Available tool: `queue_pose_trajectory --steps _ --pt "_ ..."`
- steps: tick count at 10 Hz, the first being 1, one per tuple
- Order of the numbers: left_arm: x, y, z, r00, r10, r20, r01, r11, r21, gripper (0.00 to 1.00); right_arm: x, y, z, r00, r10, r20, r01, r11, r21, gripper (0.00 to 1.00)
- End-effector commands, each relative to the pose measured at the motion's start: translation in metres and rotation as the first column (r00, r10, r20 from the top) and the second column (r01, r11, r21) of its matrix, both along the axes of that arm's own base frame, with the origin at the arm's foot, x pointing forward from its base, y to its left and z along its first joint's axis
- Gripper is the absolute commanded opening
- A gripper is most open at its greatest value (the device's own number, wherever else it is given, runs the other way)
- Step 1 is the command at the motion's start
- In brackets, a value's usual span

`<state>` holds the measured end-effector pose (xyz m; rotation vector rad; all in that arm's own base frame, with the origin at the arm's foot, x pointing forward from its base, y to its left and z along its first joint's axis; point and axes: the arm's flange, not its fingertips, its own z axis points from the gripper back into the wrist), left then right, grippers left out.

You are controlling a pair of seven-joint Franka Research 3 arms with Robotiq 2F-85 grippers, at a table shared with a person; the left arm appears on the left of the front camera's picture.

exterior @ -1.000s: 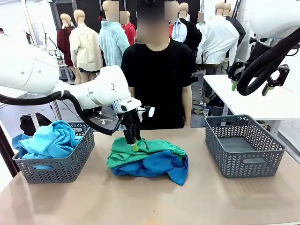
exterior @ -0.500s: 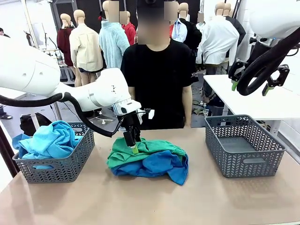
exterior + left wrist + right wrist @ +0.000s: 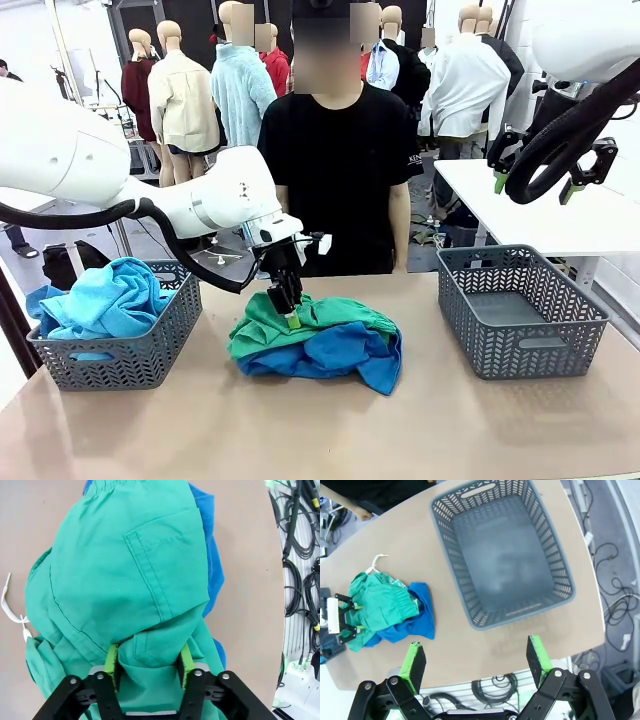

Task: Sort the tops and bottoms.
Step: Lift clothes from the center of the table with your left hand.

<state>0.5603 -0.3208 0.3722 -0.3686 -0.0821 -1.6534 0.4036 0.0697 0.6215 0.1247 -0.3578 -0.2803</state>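
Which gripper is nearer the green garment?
Left. The left gripper has a fold of the green garment between its pads; the right gripper hangs open, high and far off.

Green bottoms (image 3: 130, 580): matt woven cloth with stitched seams (patch pocket included). Royal-blue top (image 3: 340, 355) and sky-blue top (image 3: 105, 295): soft matt cloth, crumpled. Right basket (image 3: 520, 350) and left basket (image 3: 140, 355): grey matt plastic, perforated walls. Tabletop (image 3: 320, 430): smooth, matt, beige. Left hand (image 3: 148, 655): black matt body, green pads (image 3: 112, 657).
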Motion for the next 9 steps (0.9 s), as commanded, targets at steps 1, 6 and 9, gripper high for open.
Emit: queue_pose_trajectory --steps 1,6,9 --pt "0.000 0.005 0.005 1.000 -0.016 0.001 0.016 0.999 -0.029 0.00 -0.001 -0.001 0.000 1.000 0.019 -0.008 -0.019 1.000 0.013 1.00" --pt "-0.016 0.021 0.057 0.992 0.045 0.118 -0.036 0.996 -0.082 0.00 -0.001 -0.001 0.000 1.000 0.019 -0.008 -0.019 1.000 0.013 1.00" --pt "-0.050 0.043 0.149 0.928 0.081 0.363 -0.028 0.988 -0.151 0.00 -0.001 -0.001 0.000 1.000 0.019 -0.008 -0.019 1.000 0.013 1.00"
